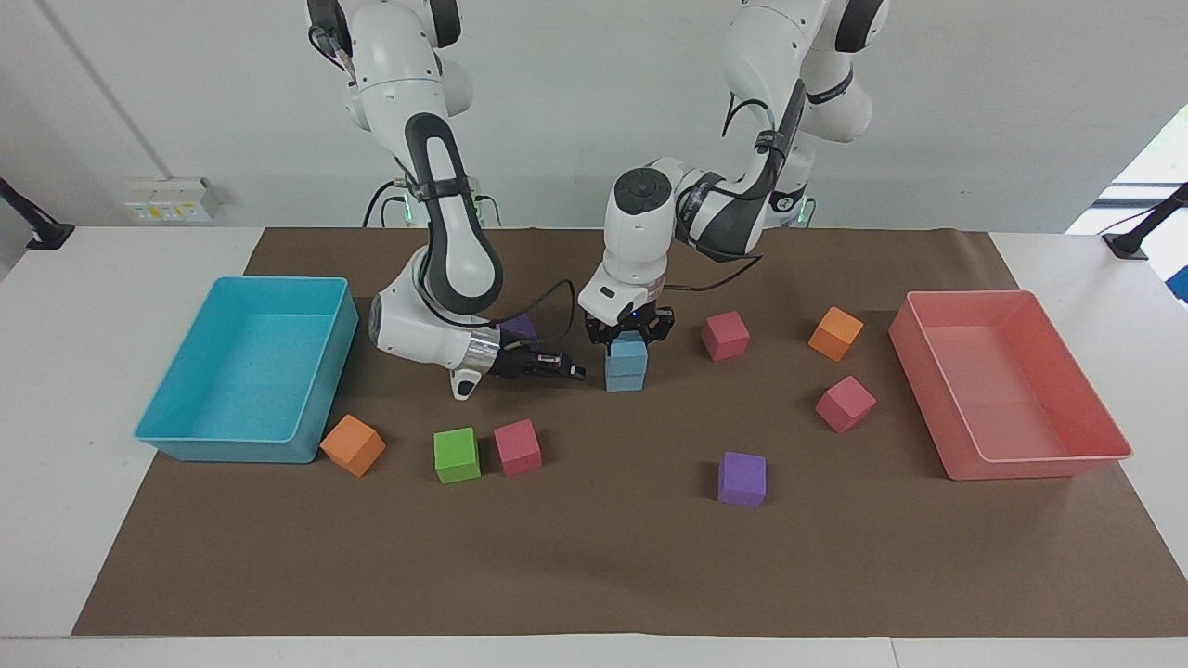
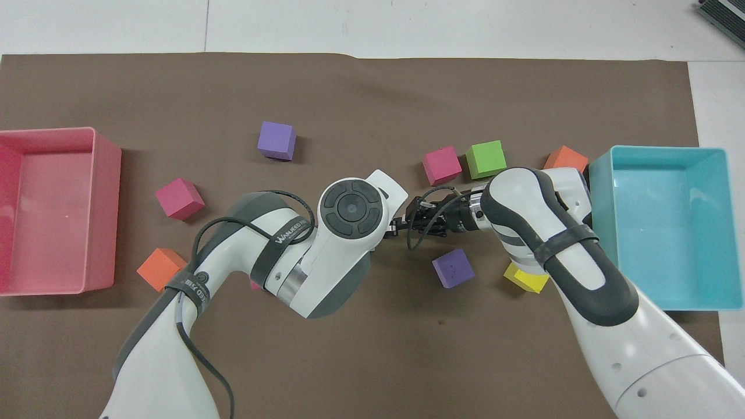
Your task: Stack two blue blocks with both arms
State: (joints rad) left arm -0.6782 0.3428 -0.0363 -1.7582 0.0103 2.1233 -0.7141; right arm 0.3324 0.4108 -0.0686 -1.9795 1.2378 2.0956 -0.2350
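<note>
Brown mat (image 1: 594, 575) with bare turquoise tray (image 1: 176, 445) and pink tray (image 1: 1049, 468); left fingers (image 1: 614, 340) gripping upper blue block (image 1: 628, 352), right fingers (image 1: 568, 372) closed

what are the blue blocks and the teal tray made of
Blue blocks: probably foam; matte, no glare, soft-looking edges. Teal tray: likely moulded plastic; smooth thin walls, rounded rim, faint sheen inside. Neither is certain from looks alone.

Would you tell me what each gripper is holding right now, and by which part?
The left gripper grips the upper blue block by its top sides; the right gripper holds nothing.
</note>
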